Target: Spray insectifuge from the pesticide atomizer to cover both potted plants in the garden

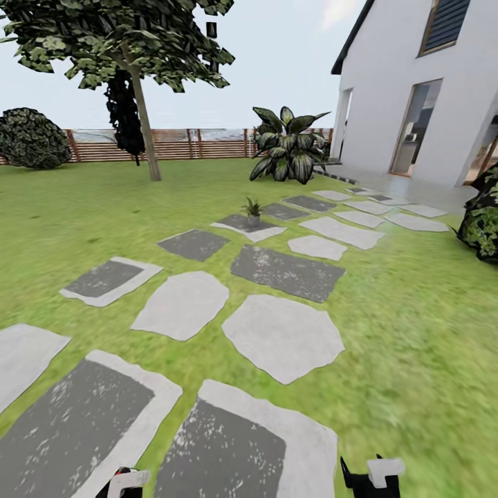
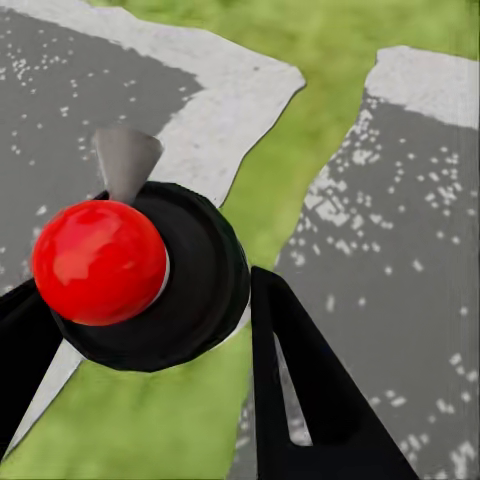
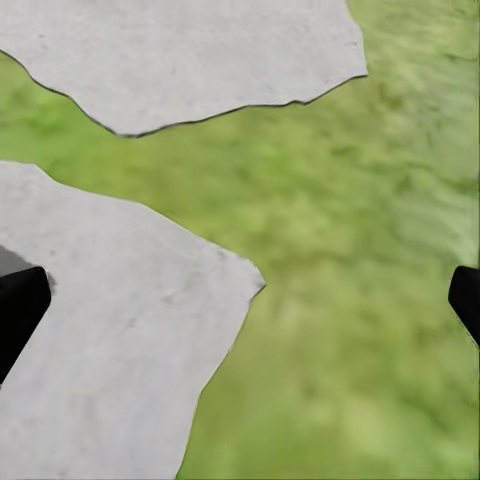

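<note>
The pesticide atomizer (image 2: 150, 275) sits between the black fingers of my left gripper (image 2: 150, 295), which is shut on its dark round body. A red knob and a grey cone show on it. A bit of its red peeks in at the bottom edge of the head view. One potted plant (image 1: 252, 209), a small green rosette in a grey pot, stands on a stepping slab several slabs ahead in the garden. My right gripper (image 1: 370, 477) is low at the right, open over grass and a pale slab (image 3: 110, 340), with nothing between its fingers.
Grey and pale stepping slabs (image 1: 283, 335) run ahead across the lawn toward a white house (image 1: 415, 90) at the right. A big dark-leaved bush (image 1: 287, 149), a tree (image 1: 142, 104) and a brown slat fence (image 1: 187, 144) stand beyond. Another bush (image 1: 484, 221) is at the right edge.
</note>
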